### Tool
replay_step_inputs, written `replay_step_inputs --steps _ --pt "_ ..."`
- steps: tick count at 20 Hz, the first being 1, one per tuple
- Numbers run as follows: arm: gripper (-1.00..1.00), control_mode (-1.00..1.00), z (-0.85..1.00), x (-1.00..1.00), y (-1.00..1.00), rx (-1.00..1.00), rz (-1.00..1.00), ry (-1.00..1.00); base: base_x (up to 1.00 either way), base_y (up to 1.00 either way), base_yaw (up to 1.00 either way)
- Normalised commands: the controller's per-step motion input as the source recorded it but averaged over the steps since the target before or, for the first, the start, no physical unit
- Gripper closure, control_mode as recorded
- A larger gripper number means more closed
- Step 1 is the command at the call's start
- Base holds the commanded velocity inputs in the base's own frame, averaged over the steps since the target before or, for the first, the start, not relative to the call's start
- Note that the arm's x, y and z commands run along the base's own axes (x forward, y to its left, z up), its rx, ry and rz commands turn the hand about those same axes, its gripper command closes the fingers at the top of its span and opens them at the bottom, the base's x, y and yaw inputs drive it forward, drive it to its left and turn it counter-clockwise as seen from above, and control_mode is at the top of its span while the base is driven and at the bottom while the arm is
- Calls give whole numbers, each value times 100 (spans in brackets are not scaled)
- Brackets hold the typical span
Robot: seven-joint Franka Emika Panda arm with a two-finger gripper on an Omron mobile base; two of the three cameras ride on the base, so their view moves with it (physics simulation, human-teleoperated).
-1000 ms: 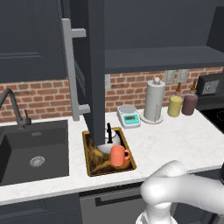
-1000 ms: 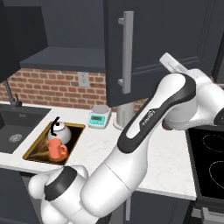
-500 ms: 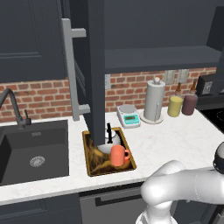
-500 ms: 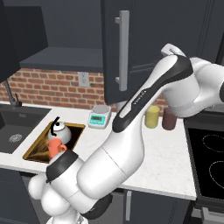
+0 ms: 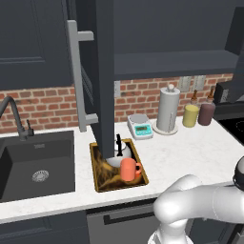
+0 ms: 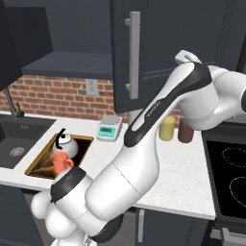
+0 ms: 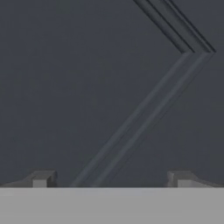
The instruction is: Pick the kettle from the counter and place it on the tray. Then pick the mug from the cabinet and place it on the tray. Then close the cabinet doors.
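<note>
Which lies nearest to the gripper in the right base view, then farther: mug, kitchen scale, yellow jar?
1. yellow jar, at the right, below the gripper.
2. kitchen scale, in the middle.
3. mug, far left.

I'm looking at my arm (image 6: 144,144), which is showing as a chain of glossy white, rounded shells, fat at the base and slimmer higher up. Dark grey bands are separating the segments at each joint, one wrapping the shoulder bulge low down and another sweeping along the upper link. In the hand view, my claw (image 7: 109,180) is showing two small grey, square-cut fingertips (image 7: 41,179), wide apart.
</note>
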Motion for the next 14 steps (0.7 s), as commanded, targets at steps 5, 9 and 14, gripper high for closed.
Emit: replay_step_inputs --steps 5,9,14 --pt "-100 -100 -22 45 58 3 -3 0 0 0 0" --pt "-100 -100 -21 53 66 2 -2 0 0 0 0" --pt "-100 -100 -28 51 65 1 -2 0 0 0 0"
